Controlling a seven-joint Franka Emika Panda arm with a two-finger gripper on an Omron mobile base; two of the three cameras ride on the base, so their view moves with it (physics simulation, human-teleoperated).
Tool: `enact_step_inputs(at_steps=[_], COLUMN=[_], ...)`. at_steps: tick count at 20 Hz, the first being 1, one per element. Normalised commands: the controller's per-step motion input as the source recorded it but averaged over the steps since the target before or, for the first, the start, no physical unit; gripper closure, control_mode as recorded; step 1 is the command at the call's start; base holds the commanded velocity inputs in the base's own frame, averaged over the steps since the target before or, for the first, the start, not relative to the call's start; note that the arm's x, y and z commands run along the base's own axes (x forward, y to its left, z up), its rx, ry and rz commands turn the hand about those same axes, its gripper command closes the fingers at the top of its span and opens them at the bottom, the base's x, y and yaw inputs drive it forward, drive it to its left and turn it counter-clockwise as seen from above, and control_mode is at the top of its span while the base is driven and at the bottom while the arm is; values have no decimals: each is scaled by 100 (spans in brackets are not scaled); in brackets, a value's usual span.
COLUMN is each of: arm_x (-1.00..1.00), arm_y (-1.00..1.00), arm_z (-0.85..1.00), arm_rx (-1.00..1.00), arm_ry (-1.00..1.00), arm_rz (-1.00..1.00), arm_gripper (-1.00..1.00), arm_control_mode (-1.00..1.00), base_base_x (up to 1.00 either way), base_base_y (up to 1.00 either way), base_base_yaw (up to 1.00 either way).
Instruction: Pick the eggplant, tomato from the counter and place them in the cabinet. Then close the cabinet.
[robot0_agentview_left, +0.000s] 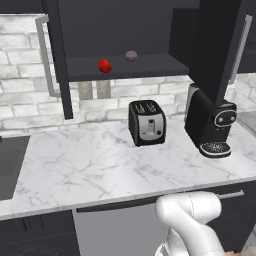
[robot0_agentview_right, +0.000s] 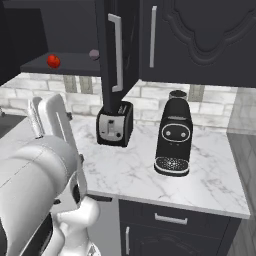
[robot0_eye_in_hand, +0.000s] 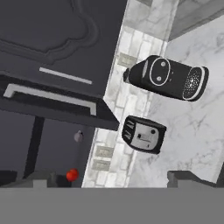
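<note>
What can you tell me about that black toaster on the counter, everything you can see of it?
The toaster is a boxy two-slot model with a glossy black shell and a brushed silver front panel bearing a small dark control. It stands upright on the white marble counter, near the brick back wall, below the open cabinet. Its slots look empty. The coffee machine stands beside it, clearly apart. Nothing touches it but the counter.

A kitchen: marble counter (robot0_agentview_left: 90, 170), black wall cabinet (robot0_agentview_right: 200, 40), toaster (robot0_agentview_left: 147, 122), coffee machine (robot0_agentview_right: 173, 137), brick backsplash (robot0_agentview_left: 25, 100).
</note>
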Motion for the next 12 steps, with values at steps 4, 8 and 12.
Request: enact_step_inputs(at_steps=[4,8,12], arm_x=[55,82,98], arm_y=[-48,-8,0], arm_z=[-9,-16,-12], arm_rx=[28,12,12], arm_ry=[0,-1,-2], arm_rz=[-3,0,0], arm_gripper=[-100,-100,-100], arm_control_mode=[-100,-100,-100], base_base_x=[0,0,0], base_base_y=[0,0,0], base_base_yaw=[0,0,0])
